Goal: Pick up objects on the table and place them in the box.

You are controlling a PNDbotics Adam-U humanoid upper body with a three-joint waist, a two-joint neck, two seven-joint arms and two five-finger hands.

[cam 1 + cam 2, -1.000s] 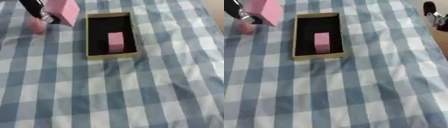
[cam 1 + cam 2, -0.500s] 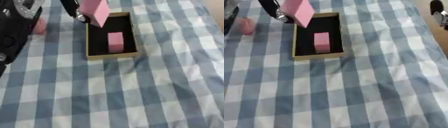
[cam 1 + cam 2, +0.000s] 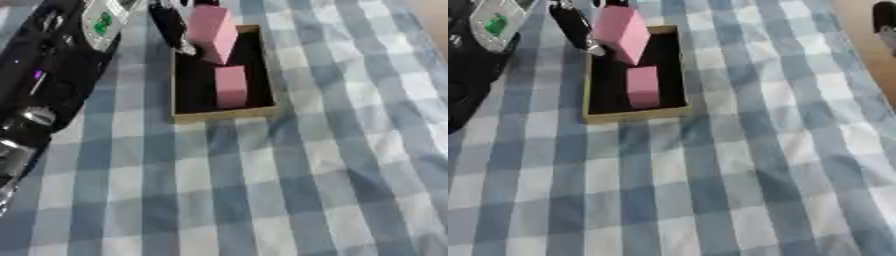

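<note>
Blue-and-white checked cloth (image 3: 289, 190) covers the bench. The box (image 3: 223, 113) is tan-rimmed, black inside, holding a pink block (image 3: 230, 86); another pink block (image 3: 211, 31) above.

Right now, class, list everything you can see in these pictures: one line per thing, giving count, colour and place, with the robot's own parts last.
Shallow cardboard box with a black inside: one, tan rim, upper middle of the table.
Small pink block: one, pink, lying inside the box.
Larger pink block: one, pink, tilted, held over the box's far end.
Checked tablecloth: one, blue and white, covering the table.
Left arm: one, black with silver joints, along the left side.
Left hand: one, black, top of view, holding the larger pink block.
Right hand: one, dark, top right corner; fingers unclear.
</note>
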